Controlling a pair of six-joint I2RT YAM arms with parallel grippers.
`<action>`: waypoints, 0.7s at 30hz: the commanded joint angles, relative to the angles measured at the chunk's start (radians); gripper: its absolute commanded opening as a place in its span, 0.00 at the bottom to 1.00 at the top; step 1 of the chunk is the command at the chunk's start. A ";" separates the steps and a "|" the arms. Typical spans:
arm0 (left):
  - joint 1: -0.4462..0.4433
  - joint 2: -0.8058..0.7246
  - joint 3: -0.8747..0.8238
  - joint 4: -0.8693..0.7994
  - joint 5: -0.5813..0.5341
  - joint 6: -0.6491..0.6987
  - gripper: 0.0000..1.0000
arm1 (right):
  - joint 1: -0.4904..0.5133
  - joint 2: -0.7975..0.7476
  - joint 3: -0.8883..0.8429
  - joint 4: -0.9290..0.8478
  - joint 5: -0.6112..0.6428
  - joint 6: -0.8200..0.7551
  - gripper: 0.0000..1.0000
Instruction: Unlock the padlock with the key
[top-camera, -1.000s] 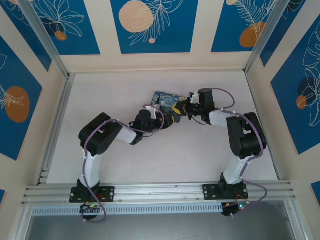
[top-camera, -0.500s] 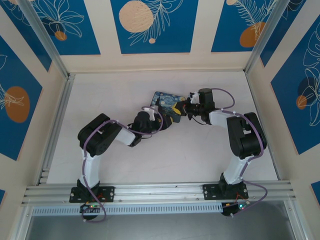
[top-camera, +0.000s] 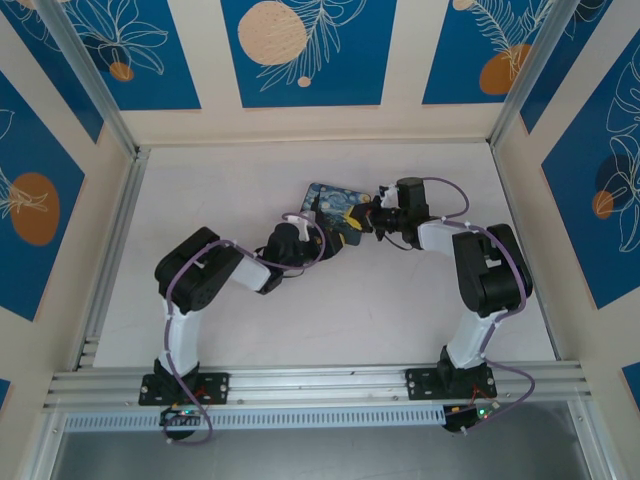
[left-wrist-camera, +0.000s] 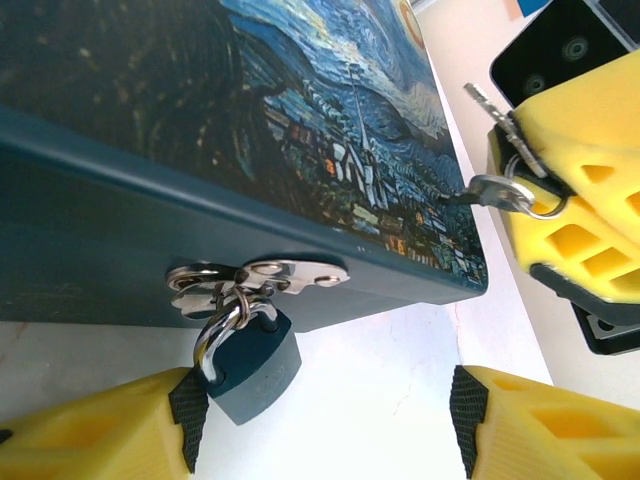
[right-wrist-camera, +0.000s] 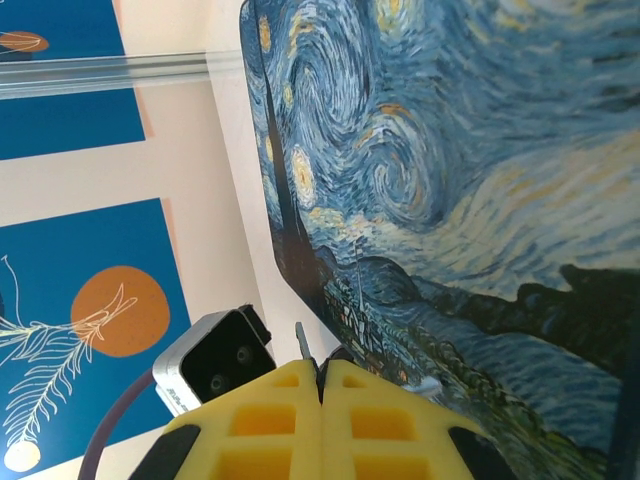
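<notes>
Hanging padlock (left-wrist-camera: 250, 365): on the hasp (left-wrist-camera: 260, 275) of the tin (left-wrist-camera: 200, 120) — shackle through it.
Left gripper (left-wrist-camera: 327, 420): jaws wide, padlock between them (nearer one finger).
Right gripper (right-wrist-camera: 320, 400): pinched on the key (left-wrist-camera: 492, 192) — beside the tin's corner.

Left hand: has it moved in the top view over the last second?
Yes, slightly: the left hand has drawn back to the left and nearer, away from the tin, which stayed put.
</notes>
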 joint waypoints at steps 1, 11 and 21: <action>-0.007 -0.051 -0.022 0.026 -0.011 0.019 0.66 | 0.000 0.014 0.015 -0.006 -0.024 -0.015 0.00; -0.013 -0.025 -0.013 0.033 -0.020 0.018 0.65 | 0.003 0.028 0.013 -0.001 -0.024 -0.014 0.00; -0.022 -0.008 0.034 -0.107 -0.093 0.076 0.67 | 0.005 0.030 0.019 0.000 -0.024 -0.010 0.00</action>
